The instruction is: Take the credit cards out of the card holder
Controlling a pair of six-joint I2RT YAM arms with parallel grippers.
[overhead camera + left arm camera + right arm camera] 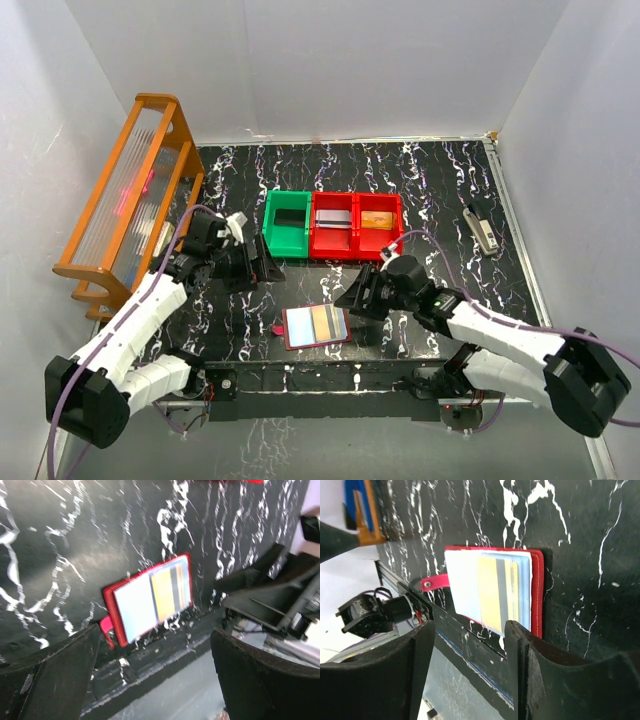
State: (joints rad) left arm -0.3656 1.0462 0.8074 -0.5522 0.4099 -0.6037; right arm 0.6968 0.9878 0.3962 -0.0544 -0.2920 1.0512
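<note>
The dark-red card holder (287, 331) lies open and flat near the table's front edge, its snap tab pointing left. A gold credit card (326, 322) with a grey stripe sits in its pale clear sleeves; other cards behind it cannot be told apart. My left gripper (262, 270) is open and empty, up and left of the holder. My right gripper (355, 297) is open and empty, just right of it. The left wrist view shows the holder (111, 610) and card (170, 587) beyond my open left gripper (155, 680). The right wrist view shows the holder (537, 595) and card (495, 592) just past my open right gripper (470, 675).
A green bin (287, 224) and two red bins (333, 226) stand behind the holder; the right red bin (380, 220) holds a gold flat thing. An orange rack (130, 190) stands at the far left. A small grey device (483, 228) lies at the right.
</note>
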